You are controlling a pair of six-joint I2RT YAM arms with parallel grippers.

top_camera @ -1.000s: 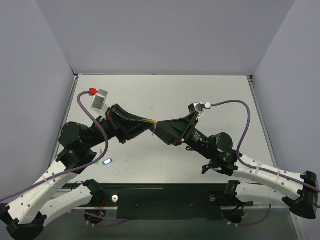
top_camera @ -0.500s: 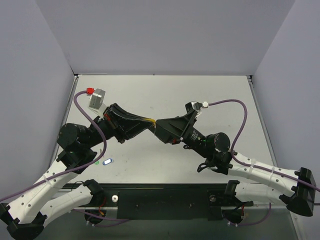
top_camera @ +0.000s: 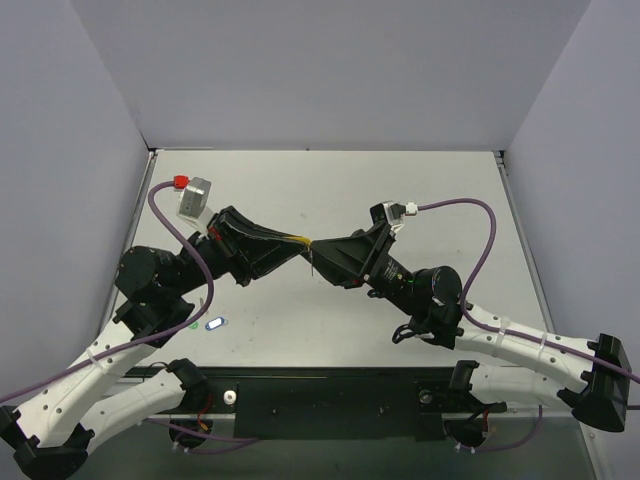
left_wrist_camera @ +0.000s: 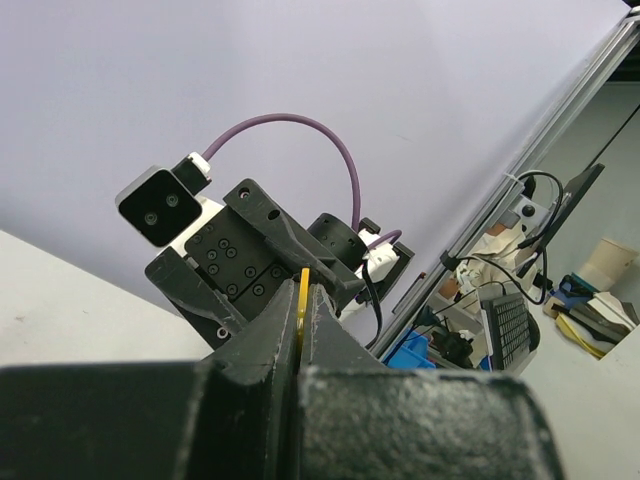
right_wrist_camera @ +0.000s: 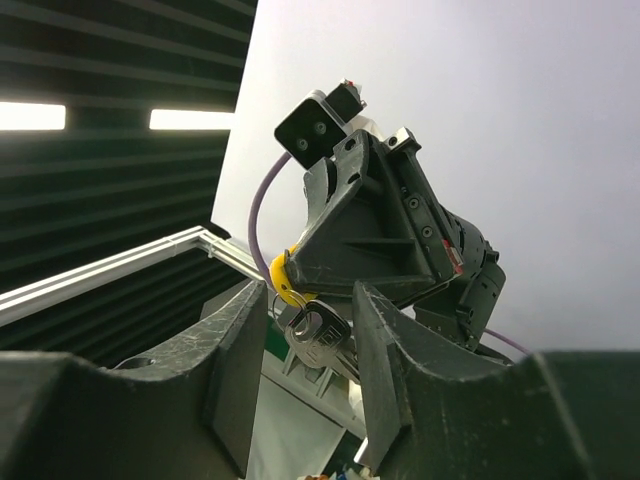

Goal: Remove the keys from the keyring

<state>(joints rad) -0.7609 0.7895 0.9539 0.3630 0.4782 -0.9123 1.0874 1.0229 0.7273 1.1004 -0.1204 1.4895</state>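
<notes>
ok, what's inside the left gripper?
The yellow tag, clamped edge-on in the left gripper. Only its thin edge shows; the gripper covers the rest. The key hangs outside, just below the tag.

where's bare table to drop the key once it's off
Bare: the table's far strip along the back wall, and right of the purple cable. Crowded: near left by the blue tag, and centre, under the left gripper and right gripper.

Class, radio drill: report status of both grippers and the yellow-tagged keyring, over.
Left gripper shut on yellow tag. Right gripper jaws flank the key, grip unconfirmed. Key not yet off, hanging under the tag. Nothing in the way.
</notes>
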